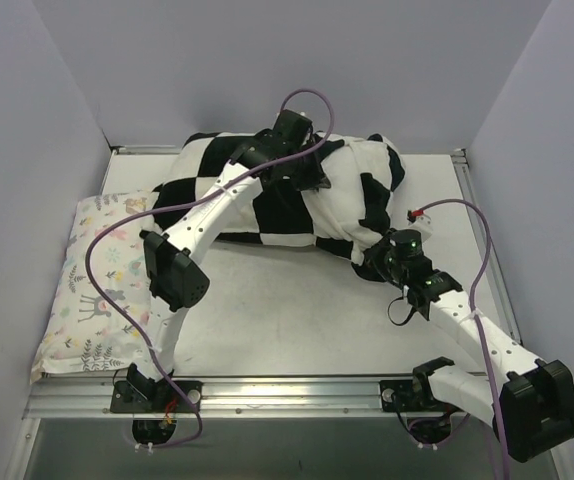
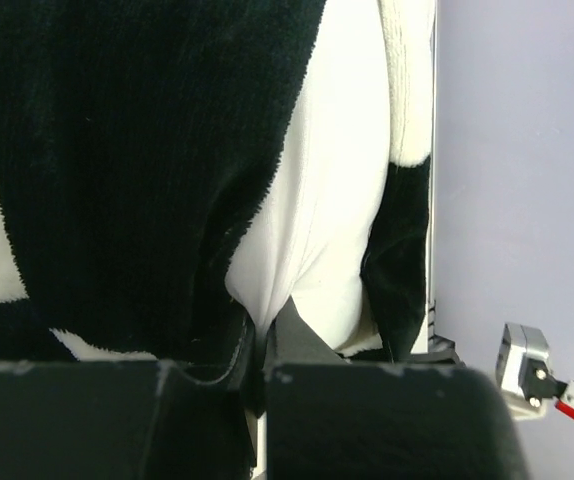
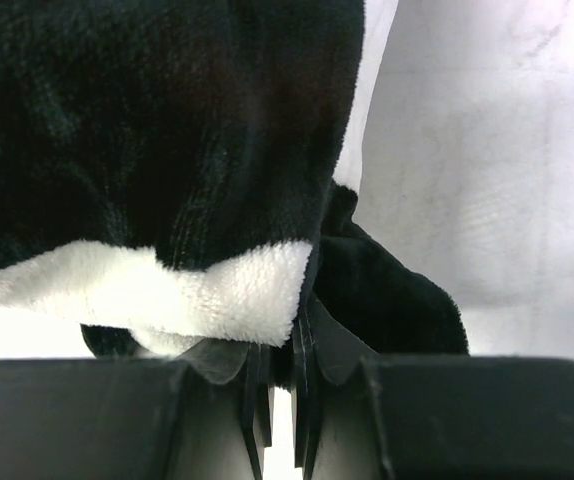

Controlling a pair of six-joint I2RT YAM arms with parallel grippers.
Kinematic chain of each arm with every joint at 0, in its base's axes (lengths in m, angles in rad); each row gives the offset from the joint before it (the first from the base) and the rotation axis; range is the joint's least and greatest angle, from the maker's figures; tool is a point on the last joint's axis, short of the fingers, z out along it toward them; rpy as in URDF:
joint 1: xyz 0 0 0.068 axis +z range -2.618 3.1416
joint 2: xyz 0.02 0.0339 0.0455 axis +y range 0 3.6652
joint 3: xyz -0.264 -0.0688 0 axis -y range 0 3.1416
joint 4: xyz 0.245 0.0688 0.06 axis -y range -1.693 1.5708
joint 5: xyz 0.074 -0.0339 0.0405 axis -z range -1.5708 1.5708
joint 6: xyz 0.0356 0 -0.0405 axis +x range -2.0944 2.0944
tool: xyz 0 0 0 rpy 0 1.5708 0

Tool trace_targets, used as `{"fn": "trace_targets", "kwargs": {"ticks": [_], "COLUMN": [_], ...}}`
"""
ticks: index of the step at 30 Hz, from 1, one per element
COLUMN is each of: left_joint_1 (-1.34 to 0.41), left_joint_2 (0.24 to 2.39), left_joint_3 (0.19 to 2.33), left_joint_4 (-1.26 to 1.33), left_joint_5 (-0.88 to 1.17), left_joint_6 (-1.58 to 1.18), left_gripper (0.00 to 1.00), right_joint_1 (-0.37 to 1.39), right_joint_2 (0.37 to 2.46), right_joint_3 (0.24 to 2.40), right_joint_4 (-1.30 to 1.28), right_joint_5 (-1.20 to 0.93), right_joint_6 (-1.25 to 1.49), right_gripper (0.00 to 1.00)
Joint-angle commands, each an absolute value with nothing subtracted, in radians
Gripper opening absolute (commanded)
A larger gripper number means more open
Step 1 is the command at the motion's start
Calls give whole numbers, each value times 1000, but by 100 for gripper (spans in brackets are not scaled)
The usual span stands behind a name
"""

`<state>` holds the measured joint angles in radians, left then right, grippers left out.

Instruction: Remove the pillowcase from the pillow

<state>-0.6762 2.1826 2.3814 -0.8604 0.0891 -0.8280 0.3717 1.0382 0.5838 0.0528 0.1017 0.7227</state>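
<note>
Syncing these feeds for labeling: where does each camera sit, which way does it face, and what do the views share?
Top external: above and behind the bases, looking down on the table, both arms and the pillowcase.
Left wrist: on the left arm, facing past the left end effector, shut on the pillow.
Right wrist: on the right arm, facing past the right end effector, shut on the pillowcase edge.
Shared: all three show the pillowcase.

Left arm (image 1: 207,212) and right arm (image 1: 479,335): white tubular links, black blocky joint housings (image 1: 173,272), loose purple cables (image 1: 95,262), black bolted base plates (image 1: 157,392).
</note>
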Motion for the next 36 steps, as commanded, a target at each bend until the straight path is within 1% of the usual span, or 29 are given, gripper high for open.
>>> {"fn": "trace_targets", "kwargs": {"ticks": [1, 2, 4, 7, 8, 9, 10, 21, 23, 25, 26, 27, 30, 31, 32, 33, 34, 36], "left_joint_1": [-542, -537, -529, -519, -512, -511, -508, -480, -479, -497, -512, -531, -612, -630, -655, -667, -678, -708], "left_joint_2": [1967, 1965, 1957, 1950, 1948, 1945, 1942, 1917, 1911, 1885, 1864, 1841, 1757, 1721, 1710, 1703, 1694, 1697], "left_joint_3": [2510, 2508, 2502, 2490, 2485, 2482, 2474, 2468, 2465, 2398, 2349, 2229, 2044, 1938, 1890, 1856, 1804, 1773], "left_joint_4": [-689, -687, -693, -696, -698, -698, -698, -712, -741, -759, -756, -749, -669, -604, -580, -556, -517, -486], "left_joint_5": [35, 41, 44, 51, 52, 52, 52, 90, 86, 80, 57, 40, 8, 8, 8, 8, 8, 6], "left_joint_6": [-851, -851, -850, -848, -848, -848, -848, -853, -835, -803, -793, -778, -736, -736, -745, -752, -762, -770], "left_gripper": [0, 0, 0, 0, 0, 0, 0, 0, 0, 0, 0, 0, 0, 0, 0, 0, 0, 0], "right_joint_1": [315, 310, 290, 250, 220, 203, 190, 111, 54, -21, -31, -34, 14, 35, 76, 92, 103, 110], "right_joint_2": [1065, 1059, 1057, 1058, 1065, 1068, 1069, 1144, 1175, 1189, 1203, 1209, 1233, 1235, 1238, 1242, 1253, 1284], "right_joint_3": [505, 496, 476, 453, 437, 430, 422, 437, 468, 498, 517, 538, 647, 672, 717, 739, 759, 805], "right_joint_4": [-81, -71, -46, -8, -8, 42, 60, 89, 80, 77, 75, 65, 8, 5, -50, -67, -84, -112], "right_joint_5": [143, 138, 121, 65, 14, 2, -41, -91, -112, -178, -198, -210, -233, -221, -194, -180, -175, -192], "right_joint_6": [718, 722, 724, 718, 719, 719, 719, 715, 707, 709, 707, 690, 641, 621, 603, 588, 563, 548], "right_gripper": [0, 0, 4, 6, 5, 1, 0, 0, 0, 0, 0, 0, 1, 3, 5, 9, 10, 16]}}
